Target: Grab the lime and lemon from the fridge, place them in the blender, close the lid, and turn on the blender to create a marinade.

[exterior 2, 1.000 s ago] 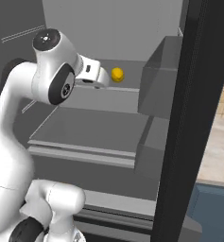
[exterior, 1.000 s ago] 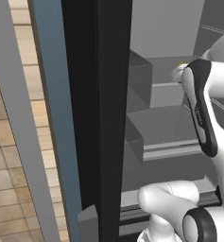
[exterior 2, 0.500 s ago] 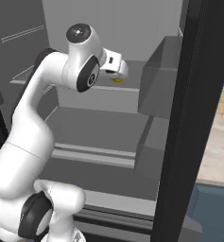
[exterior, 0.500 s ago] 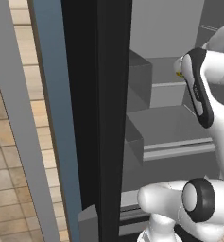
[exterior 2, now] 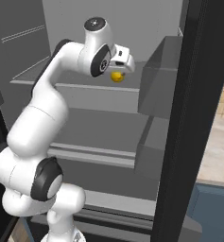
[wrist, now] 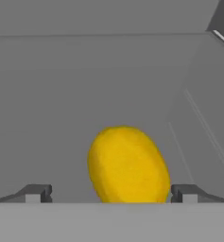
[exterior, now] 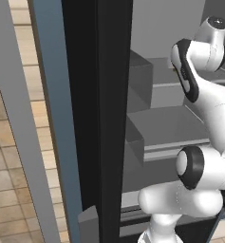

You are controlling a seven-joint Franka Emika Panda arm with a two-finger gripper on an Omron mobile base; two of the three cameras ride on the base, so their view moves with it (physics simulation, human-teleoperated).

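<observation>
The fridge's grey shelf (exterior 2: 80,82) (upper one) carries the lemon (exterior 2: 116,76), lying alone.

arm (exterior 2: 42,118): white, rounded | joints: dark rings | tool (wrist: 111,194): small dark fingertips

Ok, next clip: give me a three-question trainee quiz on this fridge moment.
1. True or false: the pincer is shut on the lemon.
2. In the hand view, the lemon lies: A) between the two fingertips, B) left of both, C) right of both.
3. What surface does the lemon rest on in the right base view?

Key:
1. False; the jaws stand open, one either side of it.
2. A.
3. A grey fridge shelf.
</observation>
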